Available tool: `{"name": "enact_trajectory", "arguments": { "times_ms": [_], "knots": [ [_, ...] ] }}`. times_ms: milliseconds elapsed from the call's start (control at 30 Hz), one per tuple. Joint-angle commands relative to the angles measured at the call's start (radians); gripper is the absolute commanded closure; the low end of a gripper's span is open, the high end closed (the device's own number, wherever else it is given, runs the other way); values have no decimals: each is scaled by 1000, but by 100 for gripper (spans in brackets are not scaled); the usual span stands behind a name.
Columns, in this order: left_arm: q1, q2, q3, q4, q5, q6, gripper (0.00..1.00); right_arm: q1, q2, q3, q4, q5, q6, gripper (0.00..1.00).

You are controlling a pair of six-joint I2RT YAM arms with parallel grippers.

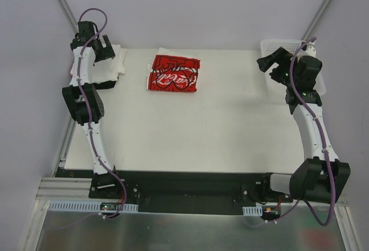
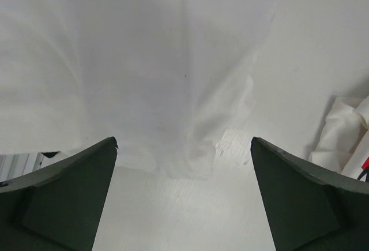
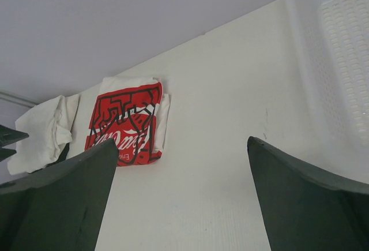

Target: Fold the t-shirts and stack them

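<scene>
White table [image 1: 202, 130], left hand [image 2: 184, 147] spread wide over white t-shirts [image 2: 144, 60], right hand [image 3: 183, 147] wide beside basket [image 3: 340, 60]

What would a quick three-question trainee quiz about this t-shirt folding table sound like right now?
1. True or false: the red t-shirt lies folded, and neither arm holds it.
2. Multiple choice: whose jaws hang open over the white t-shirts? A the left arm's; B the right arm's; C neither arm's.
3. Fill in: the white mesh basket sits at the far ____ corner of the table, by the robot's own sides.

Key: 1 true; 2 A; 3 right.
</scene>
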State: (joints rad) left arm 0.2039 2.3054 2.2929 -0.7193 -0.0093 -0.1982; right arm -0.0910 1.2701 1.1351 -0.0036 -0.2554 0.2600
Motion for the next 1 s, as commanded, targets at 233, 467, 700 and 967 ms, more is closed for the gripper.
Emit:
{"name": "enact_trajectory", "arguments": {
  "times_ms": [233, 467, 700, 967],
  "knots": [
    [6, 32, -23, 472, -84, 183, 1, -6, 11, -66, 96, -111, 33, 4],
    [41, 146, 83, 474, -115, 237, 1, -7, 5, -72, 88, -108, 28, 4],
    [83, 157, 65, 330, -170, 255, 1, -7, 0, -78, 80, -110, 35, 4],
    [121, 164, 37, 144, -187, 241, 1, -7, -58, -83, 79, -113, 77, 4]
  ]
}}
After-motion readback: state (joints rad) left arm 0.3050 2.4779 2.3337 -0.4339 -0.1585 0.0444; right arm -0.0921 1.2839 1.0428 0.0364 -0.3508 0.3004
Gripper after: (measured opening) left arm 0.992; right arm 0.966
